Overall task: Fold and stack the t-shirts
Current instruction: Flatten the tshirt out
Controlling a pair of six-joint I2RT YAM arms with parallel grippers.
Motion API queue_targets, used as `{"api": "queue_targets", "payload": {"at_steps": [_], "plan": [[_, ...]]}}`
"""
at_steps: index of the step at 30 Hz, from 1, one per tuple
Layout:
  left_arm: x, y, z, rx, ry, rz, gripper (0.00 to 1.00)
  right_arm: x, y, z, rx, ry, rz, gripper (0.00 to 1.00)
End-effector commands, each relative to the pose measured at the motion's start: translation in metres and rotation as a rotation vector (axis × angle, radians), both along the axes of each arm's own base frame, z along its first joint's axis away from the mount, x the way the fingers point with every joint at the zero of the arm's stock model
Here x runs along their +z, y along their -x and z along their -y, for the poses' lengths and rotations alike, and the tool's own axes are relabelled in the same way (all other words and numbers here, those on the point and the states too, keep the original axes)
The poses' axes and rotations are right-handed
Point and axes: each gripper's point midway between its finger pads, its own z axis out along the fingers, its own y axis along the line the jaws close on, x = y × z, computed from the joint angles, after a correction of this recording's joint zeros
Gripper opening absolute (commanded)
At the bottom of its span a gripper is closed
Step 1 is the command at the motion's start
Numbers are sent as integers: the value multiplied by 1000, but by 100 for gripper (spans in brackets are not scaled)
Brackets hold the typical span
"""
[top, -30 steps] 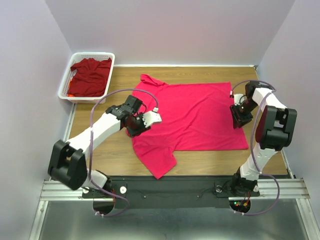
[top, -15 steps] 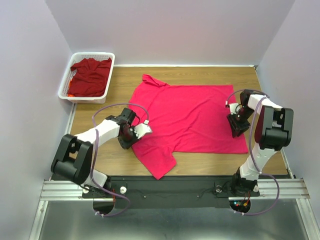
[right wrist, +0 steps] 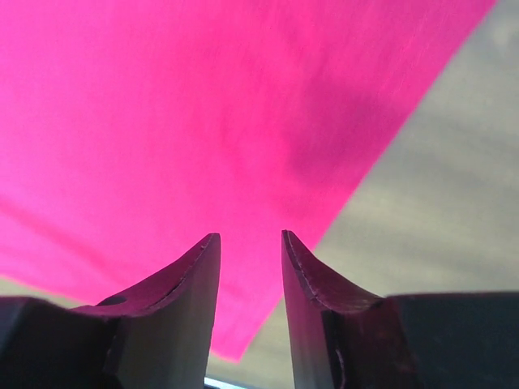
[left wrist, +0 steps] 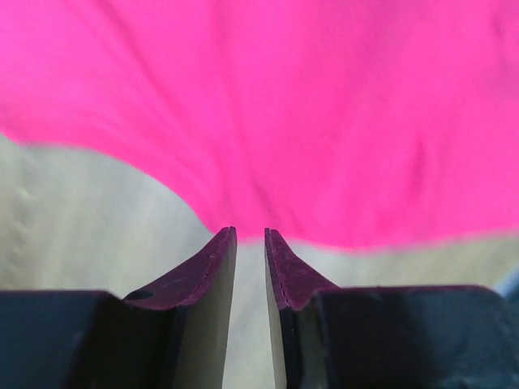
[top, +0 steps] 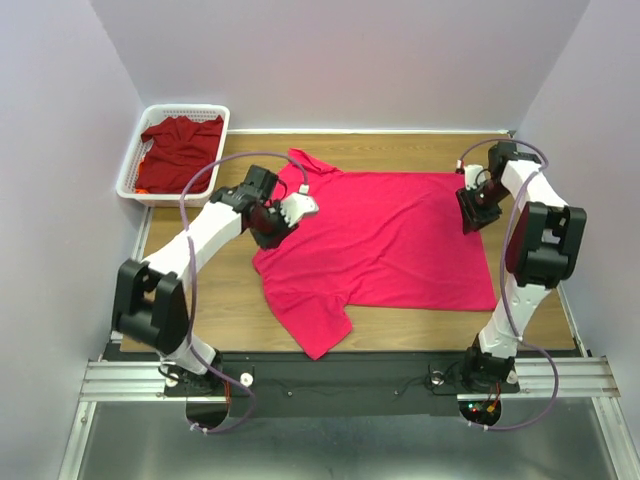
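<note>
Pink shirt (top: 385, 235) lies spread flat on table (top: 420, 325), middle to right; one sleeve points twd near edge, other twd far left. Maroon shirt (top: 182, 150) is bunched in basket (top: 133, 172) at far-left corner. L gripper (left wrist: 249, 235) is at pink shirt's left edge: fingers w/ only a narrow slit, nothing between, cloth edge just ahead of tips. R gripper (right wrist: 247, 239) is over its far-right corner: fingers apart, not pinching.
</note>
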Motion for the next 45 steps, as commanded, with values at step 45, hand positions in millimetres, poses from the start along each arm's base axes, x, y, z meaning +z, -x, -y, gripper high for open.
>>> {"api": "queue_targets", "payload": {"at_steps": [45], "plan": [[26, -257, 88, 294, 385, 98, 47, -12, -117, -29, -97, -189, 98, 37]]}}
